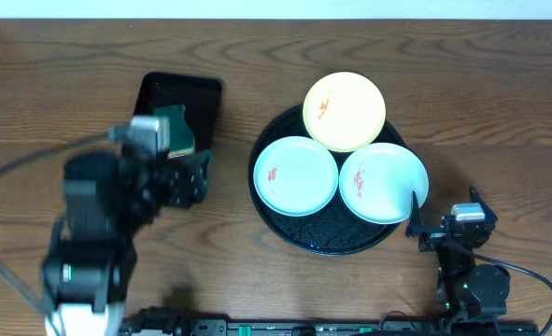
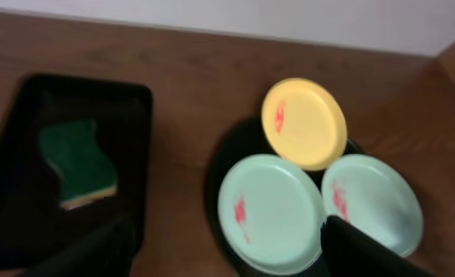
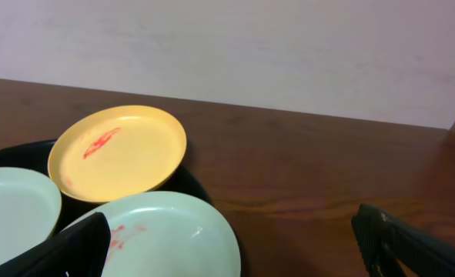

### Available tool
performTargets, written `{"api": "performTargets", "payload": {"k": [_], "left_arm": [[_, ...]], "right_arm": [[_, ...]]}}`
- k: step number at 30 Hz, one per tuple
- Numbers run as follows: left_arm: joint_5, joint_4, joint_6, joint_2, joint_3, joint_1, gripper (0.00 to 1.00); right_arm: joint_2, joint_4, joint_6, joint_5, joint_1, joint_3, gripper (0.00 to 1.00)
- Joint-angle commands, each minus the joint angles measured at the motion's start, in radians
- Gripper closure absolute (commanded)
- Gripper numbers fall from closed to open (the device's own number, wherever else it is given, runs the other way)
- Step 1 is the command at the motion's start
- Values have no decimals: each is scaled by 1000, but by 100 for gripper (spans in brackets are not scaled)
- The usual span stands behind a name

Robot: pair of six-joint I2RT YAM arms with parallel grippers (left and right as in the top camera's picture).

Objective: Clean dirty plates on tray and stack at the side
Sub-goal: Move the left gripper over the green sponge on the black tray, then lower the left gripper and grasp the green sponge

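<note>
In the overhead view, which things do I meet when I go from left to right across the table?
rectangular black tray with green sponge → left mint plate → yellow plate → right mint plate → right gripper

table [image 1: 70, 56]: grained wood | tray [image 1: 324, 235]: glossy black | plates [image 1: 296, 175]: smooth plastic | sponge [image 2: 77, 158]: matt

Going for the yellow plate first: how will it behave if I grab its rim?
The yellow plate looks thin, stiff and light. It seems propped on the rim of the tray, so a push may rock or slide it. Its smooth surface could slip.
</note>
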Motion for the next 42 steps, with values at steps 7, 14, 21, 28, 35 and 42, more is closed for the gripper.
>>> {"api": "performTargets", "payload": {"k": [7,14,21,28,35,42], "left_arm": [[299,-13,-183,270,55,2,22],[183,-57,-260,383,55,2,22],[182,-57,-261,474,55,2,22],[101,-46,-305,490,64,3,22],[-121,-317,-301,623,372,10,22],[-290,-423,-298,868,668,18,22]], "right_arm": [[-5,-4,-14,5,-9,-1,1],[-5,-4,-14,5,-9,-1,1],[-5,-4,-14,5,-9,-1,1],[-5,-4,-14,5,-9,-1,1],[-5,-4,-14,5,-9,-1,1],[-5,-4,-14,5,-9,-1,1]]}}
